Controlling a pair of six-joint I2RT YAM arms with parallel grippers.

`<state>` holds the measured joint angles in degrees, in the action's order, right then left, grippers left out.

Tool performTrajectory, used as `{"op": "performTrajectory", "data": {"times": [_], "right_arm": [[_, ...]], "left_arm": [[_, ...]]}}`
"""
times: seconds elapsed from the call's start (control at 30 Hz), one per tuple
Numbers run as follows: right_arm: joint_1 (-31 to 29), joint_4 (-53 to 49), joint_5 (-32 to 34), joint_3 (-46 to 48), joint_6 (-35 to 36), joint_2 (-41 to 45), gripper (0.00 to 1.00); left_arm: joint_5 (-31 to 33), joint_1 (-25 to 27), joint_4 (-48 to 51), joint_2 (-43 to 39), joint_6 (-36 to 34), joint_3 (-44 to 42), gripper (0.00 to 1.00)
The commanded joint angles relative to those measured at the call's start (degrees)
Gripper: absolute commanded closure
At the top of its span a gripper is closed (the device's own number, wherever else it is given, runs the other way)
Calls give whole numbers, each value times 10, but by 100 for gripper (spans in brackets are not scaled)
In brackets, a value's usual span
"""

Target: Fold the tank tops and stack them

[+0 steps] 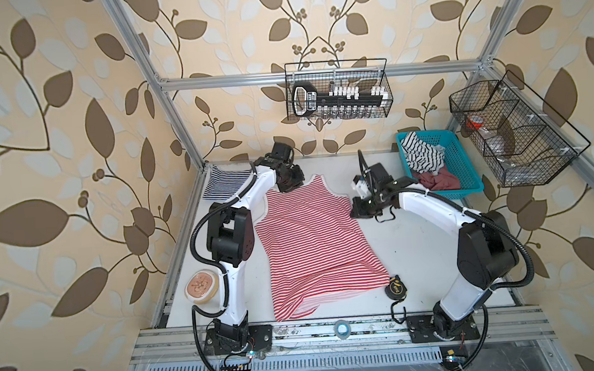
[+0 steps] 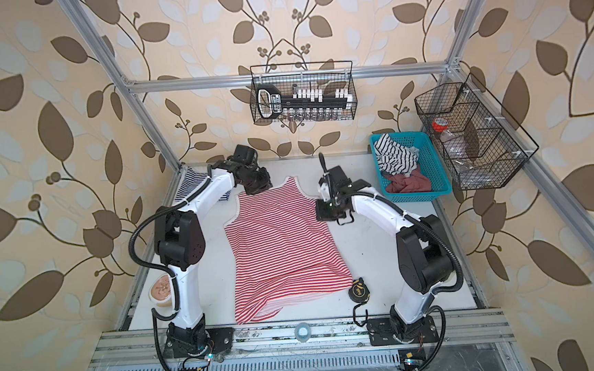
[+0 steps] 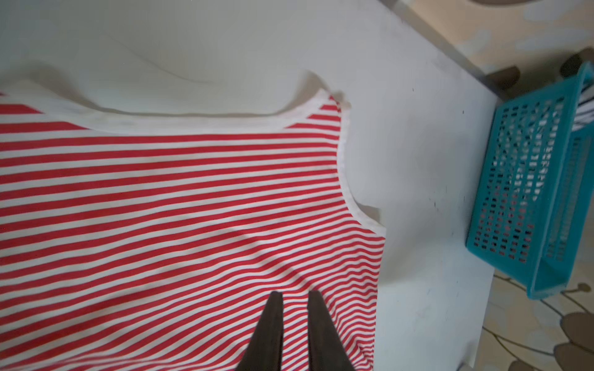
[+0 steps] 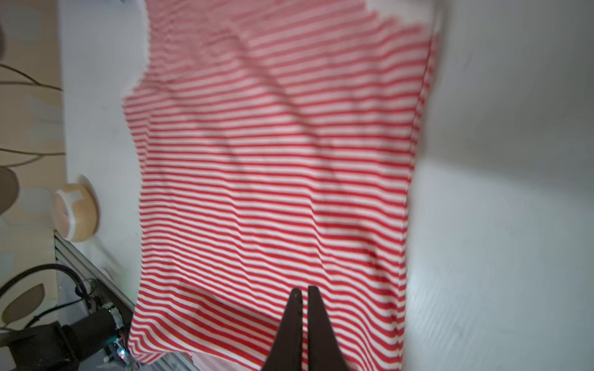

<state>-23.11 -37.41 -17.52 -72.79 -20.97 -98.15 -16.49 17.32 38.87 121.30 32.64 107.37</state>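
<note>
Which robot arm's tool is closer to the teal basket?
Right. The right tool sits left of the teal basket in both top views, at the edge of the red-and-white tank top; the left tool is farther, across that top, by its shoulder strap.

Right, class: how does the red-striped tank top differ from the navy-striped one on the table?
The red-striped tank top has red stripes, the navy-striped tank top navy. The red one lies spread open at centre; the navy one is a small, seemingly folded piece at the far left corner. The red one shows nearly whole; the left arm hides part of the navy one. Both are thin-striped cloth.
</note>
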Motion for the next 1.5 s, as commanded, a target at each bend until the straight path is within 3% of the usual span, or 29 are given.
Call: {"op": "performTrajectory", "data": {"times": [0.0,0.2,0.33,0.67,1.0,1.47], "right_arm": [[-21,-5,17,85,-25,5,100],[-46,2,25,146,-40,8,100],[-46,0,41,157,-43,-20,100],[-5,0,47,67,-35,-145,100],[68,-95,69,-170,17,-267,100],[118,-249,63,-554,71,-482,100]], "left_arm": [[-63,12,62,79,-51,21,84],[-72,17,68,141,-64,57,86],[-49,15,38,147,-50,36,88],[-32,-40,-37,125,30,-60,90],[-9,-83,-87,64,74,-175,89],[-29,-85,-116,-19,104,-322,89]]}}
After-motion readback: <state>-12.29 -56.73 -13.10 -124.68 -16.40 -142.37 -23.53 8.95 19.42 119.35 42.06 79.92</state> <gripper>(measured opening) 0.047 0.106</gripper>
